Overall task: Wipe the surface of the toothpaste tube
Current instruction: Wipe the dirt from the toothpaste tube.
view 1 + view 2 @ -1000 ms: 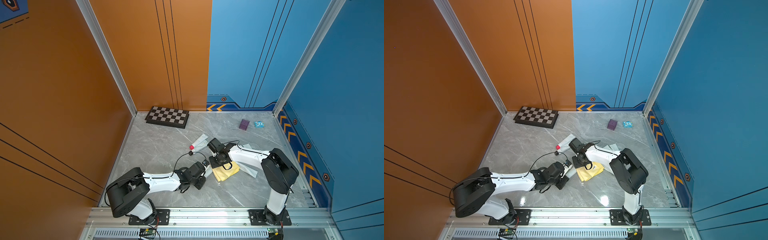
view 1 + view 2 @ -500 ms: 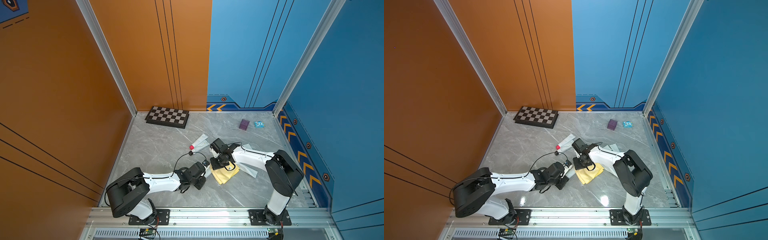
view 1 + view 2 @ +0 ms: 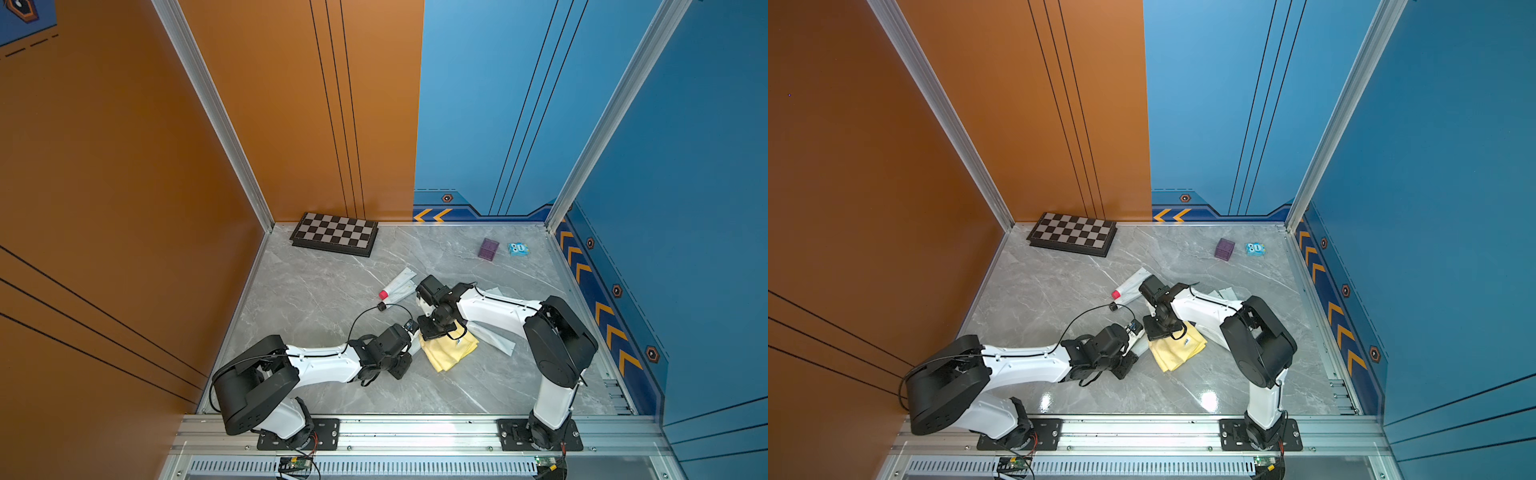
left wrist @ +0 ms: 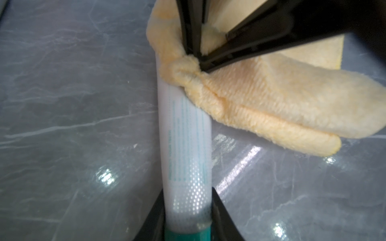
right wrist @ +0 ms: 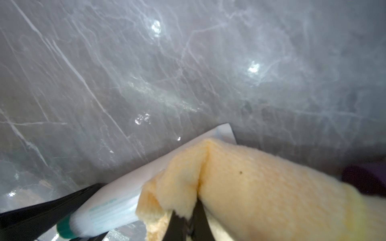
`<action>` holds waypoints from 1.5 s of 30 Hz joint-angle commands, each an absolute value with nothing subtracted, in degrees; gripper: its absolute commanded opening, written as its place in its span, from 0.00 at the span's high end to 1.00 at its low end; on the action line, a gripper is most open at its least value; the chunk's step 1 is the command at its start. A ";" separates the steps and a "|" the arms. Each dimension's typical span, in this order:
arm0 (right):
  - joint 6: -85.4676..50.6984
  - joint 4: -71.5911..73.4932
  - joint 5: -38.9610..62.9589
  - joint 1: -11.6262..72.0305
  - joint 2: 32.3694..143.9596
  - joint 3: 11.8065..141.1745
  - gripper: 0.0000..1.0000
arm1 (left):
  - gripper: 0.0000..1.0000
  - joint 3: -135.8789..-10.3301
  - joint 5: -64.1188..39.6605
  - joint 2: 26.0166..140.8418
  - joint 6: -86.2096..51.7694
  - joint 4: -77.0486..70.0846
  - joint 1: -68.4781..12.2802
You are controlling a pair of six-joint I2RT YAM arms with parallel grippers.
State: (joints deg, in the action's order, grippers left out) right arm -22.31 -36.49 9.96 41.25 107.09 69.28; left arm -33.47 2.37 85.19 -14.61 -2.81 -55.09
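My left gripper (image 4: 188,205) is shut on the cap end of a white toothpaste tube (image 4: 183,135) with teal print and a teal cap. The tube lies low over the grey marble table. My right gripper (image 5: 188,222) is shut on a bunched fold of a yellow cloth (image 5: 261,187), which rests on the tube's far end (image 5: 117,200). The cloth (image 4: 271,100) hides that end of the tube in the left wrist view. In both top views the two grippers meet near the table's middle front, left gripper (image 3: 410,344), right gripper (image 3: 434,332), with the cloth (image 3: 1177,349) spread beside them.
A second tube with a red cap (image 3: 398,284) lies just behind the right wrist. A flat white tube (image 3: 496,341) lies under the right arm. A chessboard (image 3: 334,233) sits at the back left. A purple cube (image 3: 488,248) and a small blue box (image 3: 518,248) sit at the back right.
The right arm swung a little outward and back, and the cloth shifted slightly on the tube. The left arm and the tube stayed where they were.
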 commanded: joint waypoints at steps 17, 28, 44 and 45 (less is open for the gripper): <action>-22.60 -38.51 15.95 33.91 100.55 67.22 1.00 | 0.76 -32.27 2.11 87.71 -14.33 2.82 -55.89; -22.06 -38.52 20.31 37.04 103.08 69.06 1.00 | 0.76 -32.42 2.20 88.04 -14.24 2.85 -55.88; -22.15 -40.84 1.30 39.11 118.01 71.34 1.00 | 0.76 -32.09 2.32 87.46 -14.33 2.82 -55.97; -22.15 -40.85 0.11 39.11 118.20 71.12 1.00 | 0.76 -32.10 2.37 87.45 -14.37 2.81 -56.07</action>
State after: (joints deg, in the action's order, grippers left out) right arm -22.31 -40.95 14.66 39.31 110.54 74.54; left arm -33.56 3.09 85.58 -14.87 -3.31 -55.20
